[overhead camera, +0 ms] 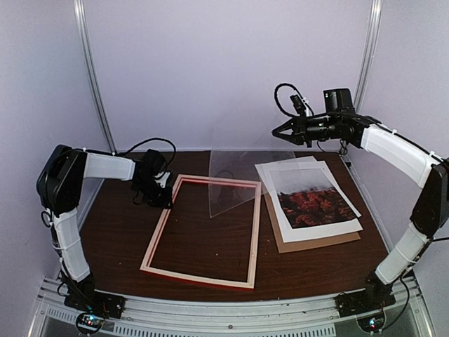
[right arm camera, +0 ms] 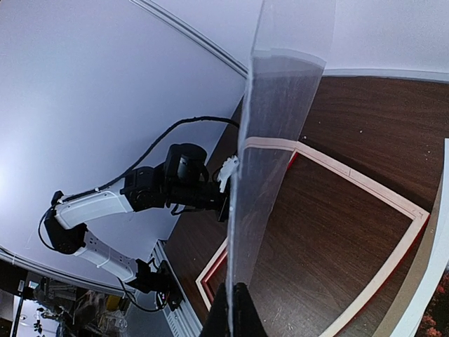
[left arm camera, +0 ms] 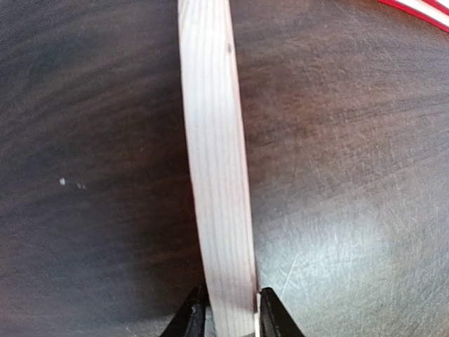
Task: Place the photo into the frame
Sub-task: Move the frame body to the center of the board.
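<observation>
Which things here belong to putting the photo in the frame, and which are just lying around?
Job: photo; frame; clear sheet, gripped in the air.
Lying about: white mat board; brown backing board, both under the photo.

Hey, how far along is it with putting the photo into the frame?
Done: the frame lies back side up with its opening bare. In hand: the left gripper pinches a frame rail, and the right gripper holds a clear pane up. Left: the photo lies on the boards at the right, not yet in the frame.
</observation>
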